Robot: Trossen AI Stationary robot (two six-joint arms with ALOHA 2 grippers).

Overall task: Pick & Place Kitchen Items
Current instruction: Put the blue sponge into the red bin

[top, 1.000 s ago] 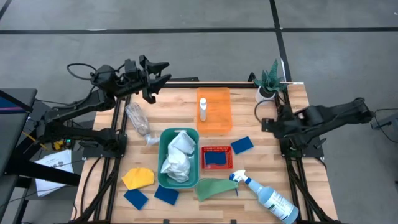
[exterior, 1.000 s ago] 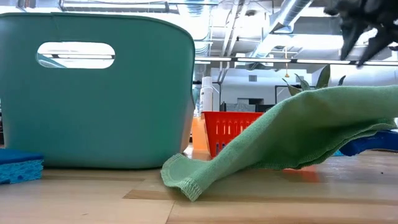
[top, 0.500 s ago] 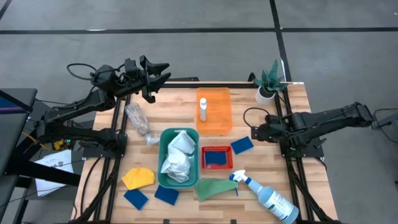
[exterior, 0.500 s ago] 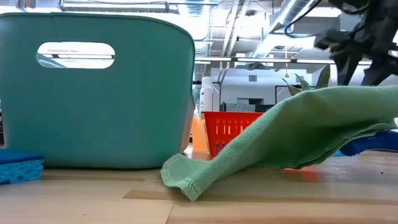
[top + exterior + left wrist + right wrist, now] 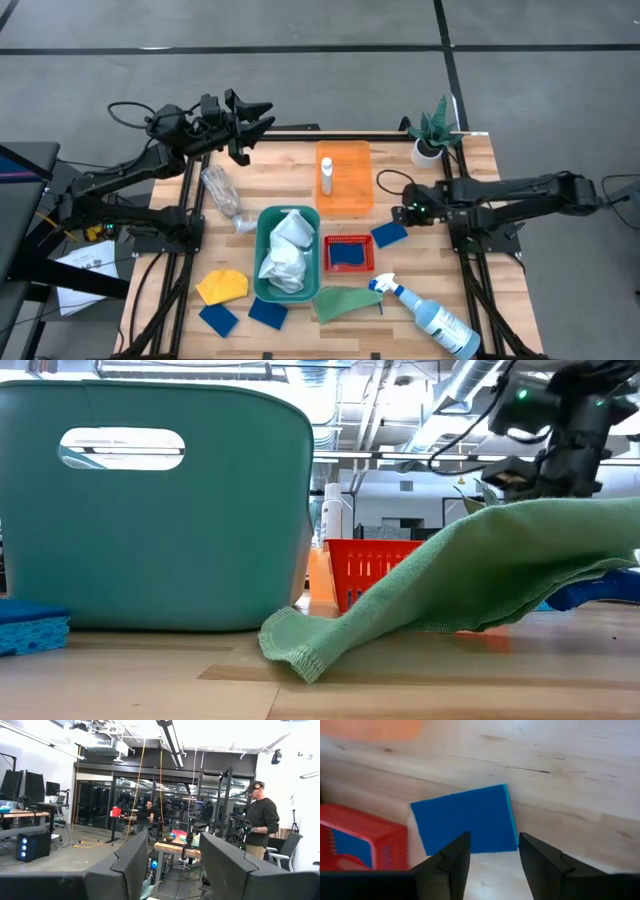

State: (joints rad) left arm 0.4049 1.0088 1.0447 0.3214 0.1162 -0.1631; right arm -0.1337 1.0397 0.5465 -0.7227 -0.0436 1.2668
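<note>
Over the table's right half, at about three o'clock from the teal bin (image 5: 288, 262), my right gripper (image 5: 405, 213) has swung in from the table's right edge within the last second and now hangs just above the loose blue sponge (image 5: 389, 233). My right wrist view shows that sponge (image 5: 465, 820) lying flat on the wood just beyond my two fingers (image 5: 454, 856), which stand apart with nothing between them. I judge this arm is lining up its next pick, and the sponge is the likely target, though I have not yet come down on it.

At five o'clock from that sponge lies the clear spray bottle (image 5: 428, 312) on its side; at five o'clock from the bin is the green cloth (image 5: 345, 302). White cloths (image 5: 285, 250) already sit in the bin, a blue sponge sits in the red basket (image 5: 349, 253), and the small white bottle (image 5: 326, 177) stands in the orange tray (image 5: 345, 176). Yellow cloth (image 5: 222, 286) and two more sponges (image 5: 243, 315) wait at seven o'clock.

My left gripper (image 5: 255, 124) has not shifted, parked at eleven o'clock off the table's far left corner, jaws parted and empty
</note>
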